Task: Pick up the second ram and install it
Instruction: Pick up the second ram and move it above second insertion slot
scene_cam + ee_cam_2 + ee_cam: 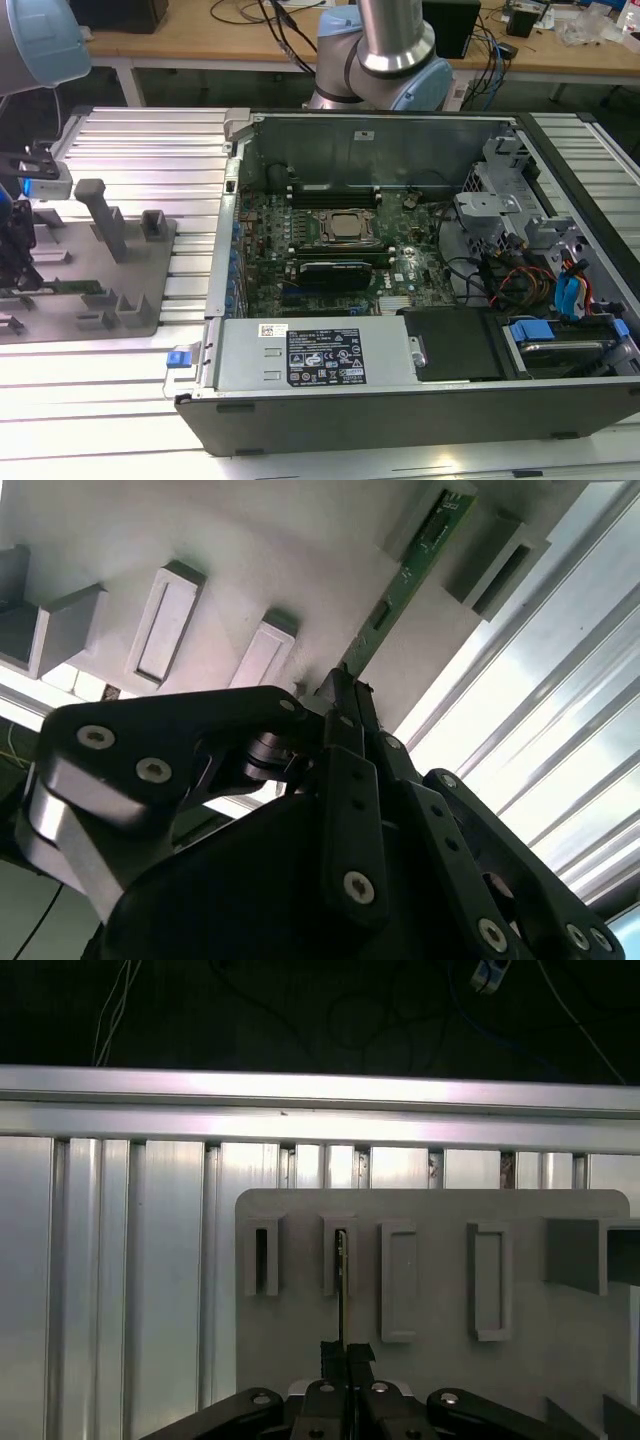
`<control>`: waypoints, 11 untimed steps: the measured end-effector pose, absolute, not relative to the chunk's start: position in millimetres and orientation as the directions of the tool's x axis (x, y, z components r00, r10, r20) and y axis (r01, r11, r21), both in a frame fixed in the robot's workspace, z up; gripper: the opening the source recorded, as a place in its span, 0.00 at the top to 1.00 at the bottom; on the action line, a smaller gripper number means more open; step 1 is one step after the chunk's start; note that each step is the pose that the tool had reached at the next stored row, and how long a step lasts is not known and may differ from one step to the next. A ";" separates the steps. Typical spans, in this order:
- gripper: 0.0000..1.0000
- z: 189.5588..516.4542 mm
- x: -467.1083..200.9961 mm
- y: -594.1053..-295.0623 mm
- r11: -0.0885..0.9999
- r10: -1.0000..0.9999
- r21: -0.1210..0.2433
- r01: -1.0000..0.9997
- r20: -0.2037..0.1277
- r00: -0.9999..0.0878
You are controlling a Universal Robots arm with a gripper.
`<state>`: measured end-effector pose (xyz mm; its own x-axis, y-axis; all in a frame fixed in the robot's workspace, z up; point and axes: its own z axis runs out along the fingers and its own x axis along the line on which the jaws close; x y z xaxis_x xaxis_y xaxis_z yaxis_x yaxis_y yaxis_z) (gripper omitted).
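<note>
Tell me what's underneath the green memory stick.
The gray holder plate, where the second ram stands on edge in a slotted block. The tool, shut on it, hides its near end.

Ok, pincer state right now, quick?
Pincer: closed on the second ram, which stands edge-up in a slot of the grey fixture.

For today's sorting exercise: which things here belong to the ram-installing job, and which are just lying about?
Job: second ram, hand closed on it, grey fixture plate, open computer case.
Not needed: processor, desk cables.
</note>
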<state>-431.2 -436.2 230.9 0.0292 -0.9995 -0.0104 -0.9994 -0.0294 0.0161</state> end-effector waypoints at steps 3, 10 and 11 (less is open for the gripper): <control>0.91 233.2 -431.2 -436.2 -0.029 -1.000 0.016 -0.999 -0.010 0.029; 0.91 240.1 -431.2 -436.2 -0.029 -1.000 0.016 -0.999 -0.010 0.029; 0.91 240.7 -431.3 -436.2 -0.029 -1.000 0.016 -0.999 -0.010 0.029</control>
<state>-431.3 -436.2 240.7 0.0293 -0.9995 -0.0103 -0.9994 -0.0294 0.0162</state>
